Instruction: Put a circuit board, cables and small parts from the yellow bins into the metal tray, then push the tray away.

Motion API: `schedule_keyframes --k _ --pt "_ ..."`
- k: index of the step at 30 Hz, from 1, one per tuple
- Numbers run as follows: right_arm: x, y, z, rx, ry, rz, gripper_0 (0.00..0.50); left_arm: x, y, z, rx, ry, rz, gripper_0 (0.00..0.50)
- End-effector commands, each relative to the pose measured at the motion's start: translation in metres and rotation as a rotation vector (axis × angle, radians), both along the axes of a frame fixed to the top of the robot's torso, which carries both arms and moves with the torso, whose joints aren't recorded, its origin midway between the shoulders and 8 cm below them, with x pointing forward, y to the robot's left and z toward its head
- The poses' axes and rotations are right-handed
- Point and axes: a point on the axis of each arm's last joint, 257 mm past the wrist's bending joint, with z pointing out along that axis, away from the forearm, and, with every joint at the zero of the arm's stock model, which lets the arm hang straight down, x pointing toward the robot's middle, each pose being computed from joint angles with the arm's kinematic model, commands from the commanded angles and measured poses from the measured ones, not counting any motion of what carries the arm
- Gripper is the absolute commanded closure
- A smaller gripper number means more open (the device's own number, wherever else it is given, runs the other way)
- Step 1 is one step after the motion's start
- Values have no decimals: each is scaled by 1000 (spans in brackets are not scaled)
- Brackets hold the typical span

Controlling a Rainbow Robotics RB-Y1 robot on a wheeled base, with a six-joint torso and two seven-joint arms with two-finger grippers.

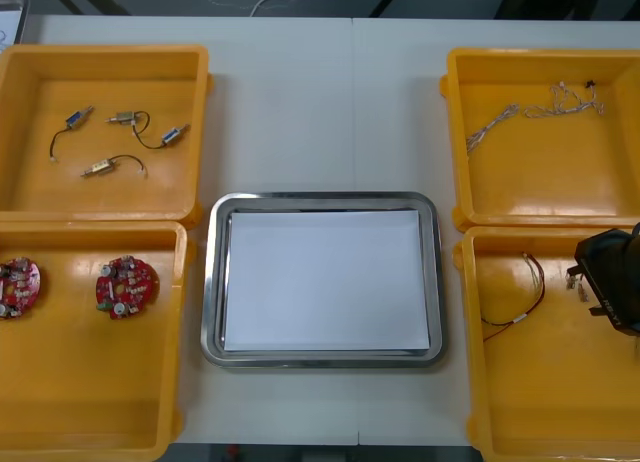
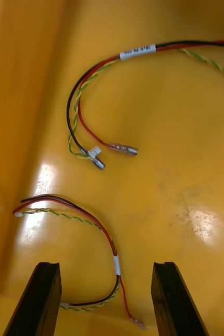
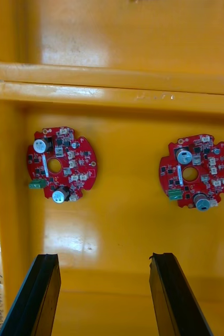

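**Right tool (image 2: 105, 270) and left tool (image 3: 104, 260) both open, nothing held**

The right tool hangs with its fingers spread wide over the floor of the near right yellow bin (image 1: 560, 392). A red and yellow cable (image 2: 116, 262) lies between the fingers, and a second cable (image 2: 137, 51) lies beyond it, apart. The left tool hangs over the near left yellow bin (image 1: 90, 382), where two circuit boards (image 3: 62, 164) lie side by side, apart, beyond its fingers. The metal tray (image 1: 322, 198), white inside, sits on the worktop (image 1: 320, 102) between the bins.
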Motion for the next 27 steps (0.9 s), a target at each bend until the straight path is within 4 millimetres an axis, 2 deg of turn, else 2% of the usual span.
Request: schedule_keyframes --k 1,9,14,19,27 --pt "1 23 0 63 -22 -60 0 -1 12 -1 34 -41 38 0" --pt "-2 40 -10 114 -10 -76 0 4 19 -13 45 -67 104 0" --pt "-6 51 -19 146 4 -88 0 11 27 -31 25 -60 147 0" --pt "-23 55 -38 127 59 -82 0 16 29 -44 -23 -53 172 0" --pt "-28 57 -51 110 59 -82 0 19 29 -57 -55 -46 187 0"
